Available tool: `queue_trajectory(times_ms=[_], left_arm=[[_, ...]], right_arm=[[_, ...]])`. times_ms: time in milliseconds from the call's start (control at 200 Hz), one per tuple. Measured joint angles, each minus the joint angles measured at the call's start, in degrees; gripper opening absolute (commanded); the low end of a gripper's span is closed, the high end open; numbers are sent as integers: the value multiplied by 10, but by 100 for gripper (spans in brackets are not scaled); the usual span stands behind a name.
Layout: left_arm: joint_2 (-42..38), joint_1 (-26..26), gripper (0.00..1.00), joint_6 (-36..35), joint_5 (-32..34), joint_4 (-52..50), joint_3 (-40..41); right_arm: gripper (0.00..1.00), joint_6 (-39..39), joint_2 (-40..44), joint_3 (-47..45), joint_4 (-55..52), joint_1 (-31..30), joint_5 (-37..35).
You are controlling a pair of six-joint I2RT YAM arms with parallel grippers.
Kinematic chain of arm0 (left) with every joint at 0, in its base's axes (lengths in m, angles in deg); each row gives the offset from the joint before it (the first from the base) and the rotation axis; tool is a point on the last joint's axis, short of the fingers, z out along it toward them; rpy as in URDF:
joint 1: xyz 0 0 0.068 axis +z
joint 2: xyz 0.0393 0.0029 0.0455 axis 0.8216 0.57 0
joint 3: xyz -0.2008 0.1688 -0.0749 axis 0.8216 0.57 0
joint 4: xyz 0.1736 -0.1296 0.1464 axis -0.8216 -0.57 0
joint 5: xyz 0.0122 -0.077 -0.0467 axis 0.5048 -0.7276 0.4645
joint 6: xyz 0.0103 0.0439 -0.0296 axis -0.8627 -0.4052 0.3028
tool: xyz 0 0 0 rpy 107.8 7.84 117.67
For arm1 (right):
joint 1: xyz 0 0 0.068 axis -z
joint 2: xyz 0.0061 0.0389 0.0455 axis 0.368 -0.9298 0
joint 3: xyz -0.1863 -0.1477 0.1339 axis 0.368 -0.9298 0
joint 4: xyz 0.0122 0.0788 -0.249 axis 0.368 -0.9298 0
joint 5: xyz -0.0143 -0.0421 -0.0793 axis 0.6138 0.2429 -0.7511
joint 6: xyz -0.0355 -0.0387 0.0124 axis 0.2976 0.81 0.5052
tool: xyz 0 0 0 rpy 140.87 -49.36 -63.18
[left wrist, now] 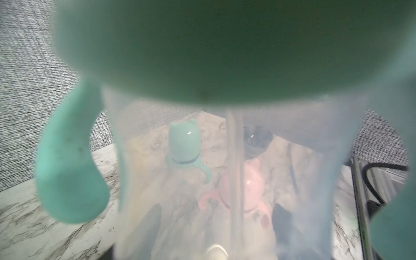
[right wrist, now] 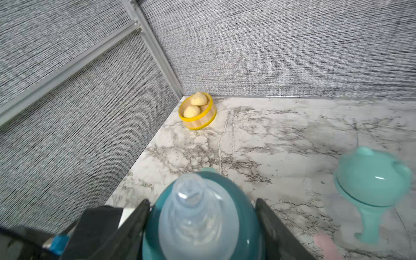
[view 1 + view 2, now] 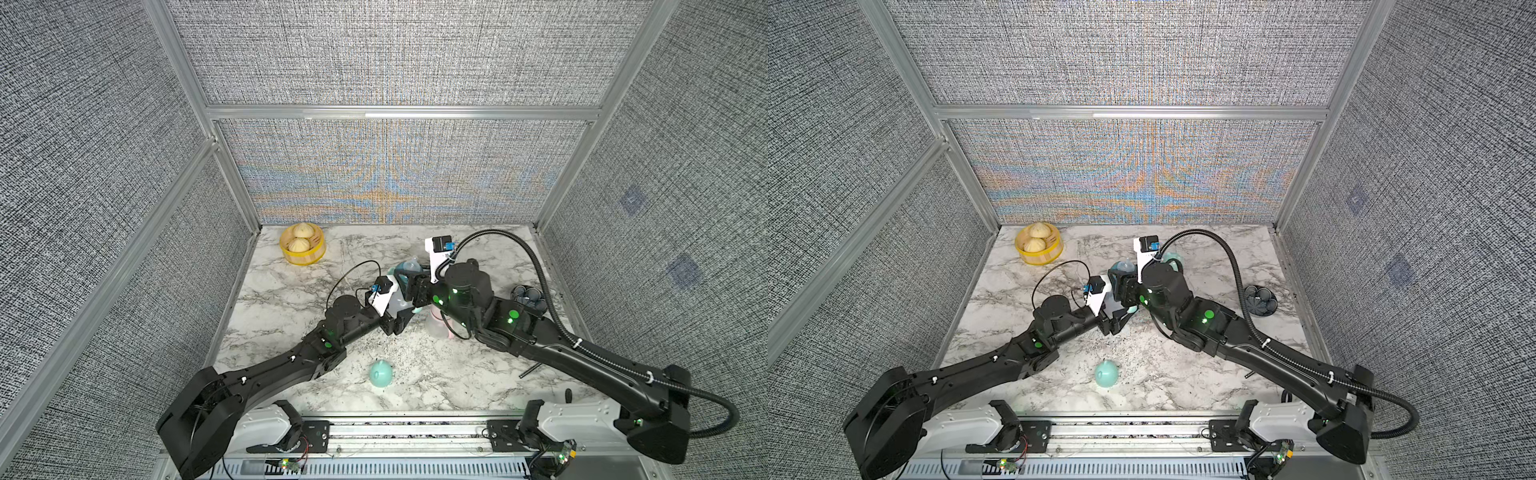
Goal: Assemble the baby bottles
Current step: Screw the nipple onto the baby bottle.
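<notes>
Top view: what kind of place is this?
Likely a robot test booth, not a home: grey fabric panels in metal frames box in a marble-look table, with left arm and right arm mounted at its front.

Table (image 3: 291,299): white marble, grey veining.
Walls (image 3: 374,54): grey woven fabric; blue-orange moiré shimmer on back panel, centre of both top views.
Frame bars (image 3: 399,112): silver.
Steamer basket (image 3: 302,249), upper left of tabletop in a top view: yellow rims, pale wood slats; buns (image 3: 300,244) cream-yellow.
Bowl (image 3: 1260,300), right side: dark, pale petal pattern.
Loose dome cap (image 3: 381,373), lower centre: mint.
Nipple collar (image 2: 240,202): teal; nipple (image 2: 195,216) clear, bluish.
Held bottle (image 1: 146,180): cloudy clear; handle ring (image 1: 69,180) mint.
Capped bottle (image 2: 371,182): mint cap, mint handles.
Third bottle (image 3: 436,328): clear; pink handle (image 2: 324,246).
Arms (image 3: 270,374): black, green lights.
</notes>
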Motion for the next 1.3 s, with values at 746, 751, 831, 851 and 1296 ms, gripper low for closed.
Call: queue_trajectory(times_ms=[746,751,831,851,1296], left_arm=[[-3,-7,0,0,37,-39,5],[-3,-7,0,0,35,-39,5],[-3,0,0,2,-11,-31,9],[-3,3,0,3,-26,-26,11],[36,33,0,84,-280,62,1]], right_arm=[[88,62,51,42,-104,87,198],[88,64,53,39,-103,89,205],[87,84,76,9,-96,109,259],[86,90,82,2,-94,114,272],[81,136,151,-87,-42,161,397]])
